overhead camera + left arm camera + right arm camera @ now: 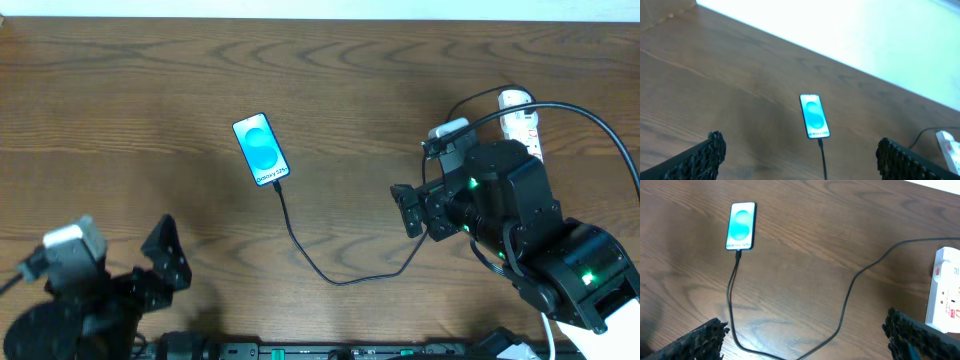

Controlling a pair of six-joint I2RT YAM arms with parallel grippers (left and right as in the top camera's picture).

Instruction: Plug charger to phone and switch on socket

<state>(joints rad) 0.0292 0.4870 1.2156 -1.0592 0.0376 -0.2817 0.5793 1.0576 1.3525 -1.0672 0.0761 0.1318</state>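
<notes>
The phone (pixel 260 148) lies flat on the wooden table with its light-blue screen lit. The charger (pixel 300 245), a thin black cable, has its connector tip at the phone's lower end (pixel 737 255) and loops across the table toward the white socket (pixel 520 118) at the right. My right arm partly hides that strip. My right gripper (pixel 415 185) stands open just left of the socket (pixel 946 290), above the cable loop (pixel 840 325), holding nothing. At the near left, well short of the phone (pixel 814 116), my left gripper (pixel 125 255) is open and empty.
Bare brown wood spreads around the phone. A pale wall edge (pixel 850 30) runs along the table's far side. A dark rail with cables (pixel 300 350) lies along the near edge.
</notes>
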